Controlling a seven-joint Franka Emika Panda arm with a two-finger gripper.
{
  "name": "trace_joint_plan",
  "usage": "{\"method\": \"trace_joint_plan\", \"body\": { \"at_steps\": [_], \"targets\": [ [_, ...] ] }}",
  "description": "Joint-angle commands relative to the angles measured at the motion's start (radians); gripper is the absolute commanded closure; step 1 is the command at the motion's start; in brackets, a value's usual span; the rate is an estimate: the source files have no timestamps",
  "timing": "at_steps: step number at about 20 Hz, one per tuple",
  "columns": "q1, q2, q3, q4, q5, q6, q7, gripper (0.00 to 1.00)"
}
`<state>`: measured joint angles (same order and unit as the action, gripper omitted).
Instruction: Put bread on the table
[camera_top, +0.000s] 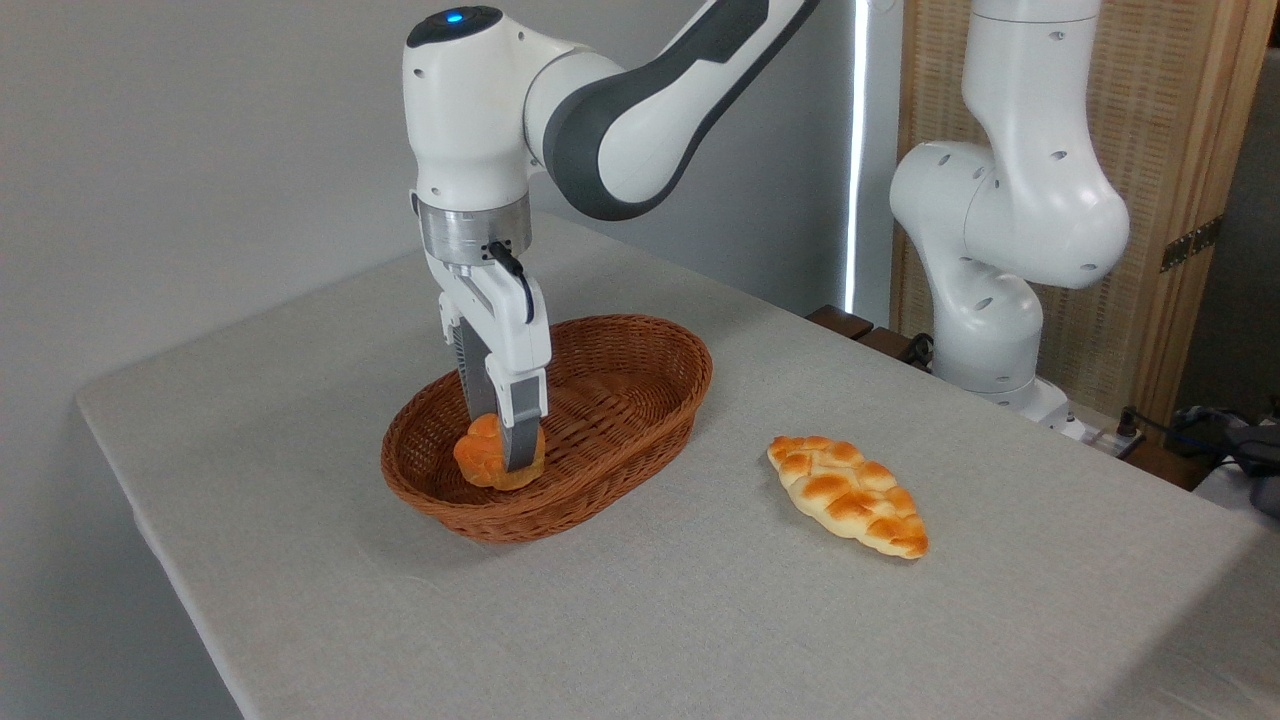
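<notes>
Round bun (482, 455) sits inside the wicker basket (640, 345), at its left end, so nothing is delivered yet. Gripper (505, 450) is down in the basket with fingers straddling the bun; the near finger (522, 430) lies against its front, the far one is mostly hidden, so a firm clamp cannot be told. Braided loaf (848, 495) lies on the table (300, 420), well right of the basket. Left, by my read: secure the grasp, lift clear of the rim, set the bun on the cloth.

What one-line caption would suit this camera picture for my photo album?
White robot arm's pincer straddles a small orange-brown round bun inside the brown wicker oval basket; a flat braided loaf lies on the grey-beige clothed table.
</notes>
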<state>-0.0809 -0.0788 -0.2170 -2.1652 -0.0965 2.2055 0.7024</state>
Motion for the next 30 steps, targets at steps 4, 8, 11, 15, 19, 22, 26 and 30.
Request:
{"method": "trace_joint_plan", "body": {
  "at_steps": [4,8,11,15,19,22,26,30],
  "targets": [
    [0.000,-0.007,-0.002,-0.015,-0.005,0.031,0.012,0.76],
    [0.000,-0.010,-0.002,-0.013,-0.003,0.027,0.015,0.79],
    [0.000,-0.019,0.001,-0.005,-0.003,0.016,0.052,0.81],
    [0.001,-0.027,0.001,-0.001,-0.008,0.013,0.046,0.87],
    [0.003,-0.029,0.010,0.051,-0.009,-0.094,0.052,0.87],
    [0.009,-0.033,0.015,0.094,-0.005,-0.185,0.052,0.87],
    [0.012,-0.035,0.057,0.169,-0.002,-0.300,0.066,0.86],
    [0.012,-0.055,0.149,0.258,0.029,-0.429,0.164,0.82]
  ]
}}
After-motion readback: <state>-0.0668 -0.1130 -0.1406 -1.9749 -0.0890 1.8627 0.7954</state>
